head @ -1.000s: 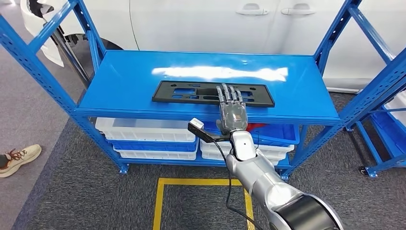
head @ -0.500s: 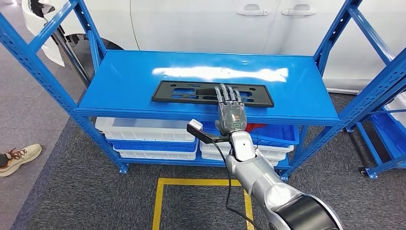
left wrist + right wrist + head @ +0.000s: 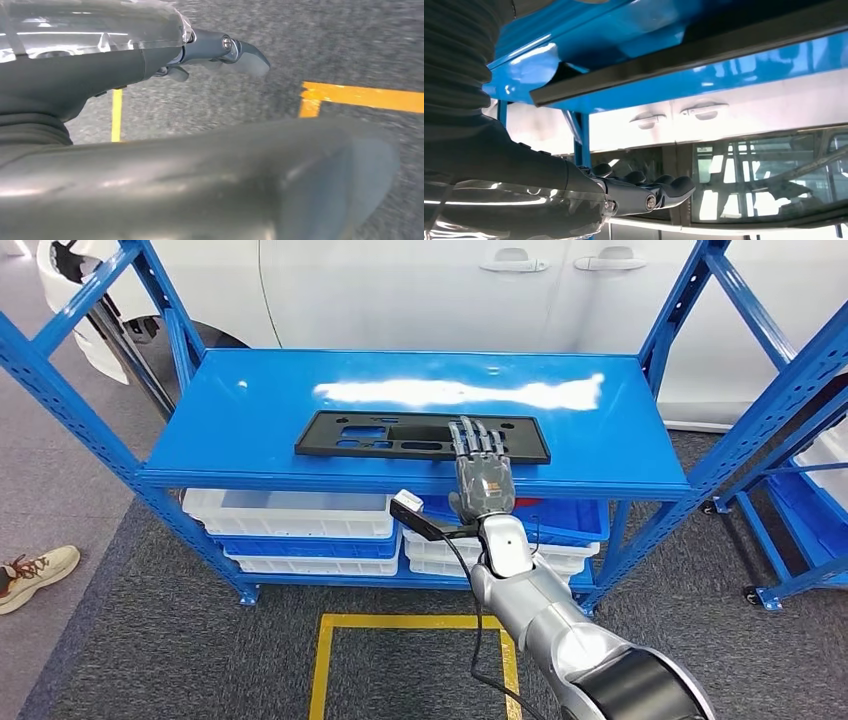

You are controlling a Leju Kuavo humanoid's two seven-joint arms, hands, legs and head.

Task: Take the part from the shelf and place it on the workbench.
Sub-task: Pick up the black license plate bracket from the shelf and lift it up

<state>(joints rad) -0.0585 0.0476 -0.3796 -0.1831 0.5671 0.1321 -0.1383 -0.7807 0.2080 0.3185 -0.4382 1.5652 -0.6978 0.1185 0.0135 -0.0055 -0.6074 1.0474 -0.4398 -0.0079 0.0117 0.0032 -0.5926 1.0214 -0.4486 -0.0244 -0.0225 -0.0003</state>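
One black plate (image 3: 420,436) sits mid-frame on the blue shelf (image 3: 250,400), unmoved since a second ago. Right robot hand (image 3: 484,472) hovers, fingers straight, gripping nothing. Left robot hand (image 3: 220,52) hangs over floor, open and empty.

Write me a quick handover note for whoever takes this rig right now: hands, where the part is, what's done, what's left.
Right hand: stretched out flat over the near edge of the blue shelf, fingers extended above the black plastic panel; holding nothing.
Left hand: hanging at the robot's side over the grey carpet, holding nothing.
Part: the black plastic panel lies flat on the shelf's top deck, near the front edge.
Done: right hand is above the part.
Left: close a grip on the panel, lift it off the shelf, carry it to the workbench and set it down.
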